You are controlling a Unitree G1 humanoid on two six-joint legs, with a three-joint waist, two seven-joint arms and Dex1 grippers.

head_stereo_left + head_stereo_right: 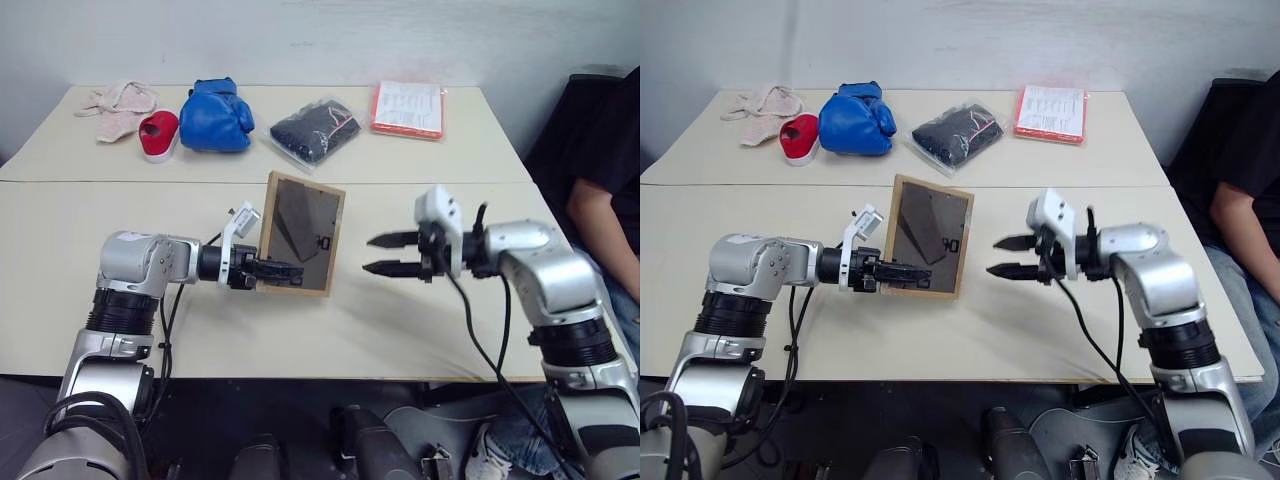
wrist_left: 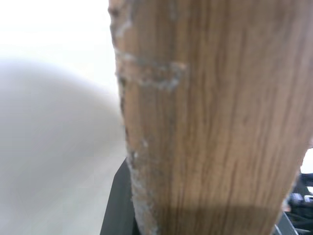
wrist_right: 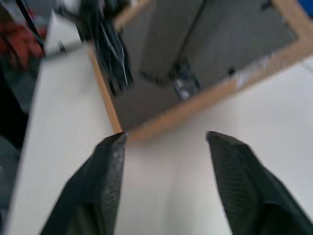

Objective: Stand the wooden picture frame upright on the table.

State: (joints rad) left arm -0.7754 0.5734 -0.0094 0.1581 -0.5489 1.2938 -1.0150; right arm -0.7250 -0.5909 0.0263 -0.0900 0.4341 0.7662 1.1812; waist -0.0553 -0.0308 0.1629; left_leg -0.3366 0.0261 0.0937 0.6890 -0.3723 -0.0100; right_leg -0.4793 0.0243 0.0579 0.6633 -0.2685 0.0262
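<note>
At picture centre, the wooden picture frame (image 1: 302, 234) is held above the table (image 1: 400, 320), its lower left edge clamped by the left gripper (image 1: 283, 272). The right gripper (image 1: 378, 254) is parted, empty. A one-sided grip risks rotation or toppling upon release.

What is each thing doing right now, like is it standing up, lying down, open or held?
wooden picture frame: upright, back panel facing the robot, gripped at its left edge.
left tool: shut on the frame's edge.
right tool: open, empty, apart from the frame.
blue boxing glove: lying on the table.
red-edged packet of papers: lying flat.
black bundle in a clear bag: lying flat.
</note>
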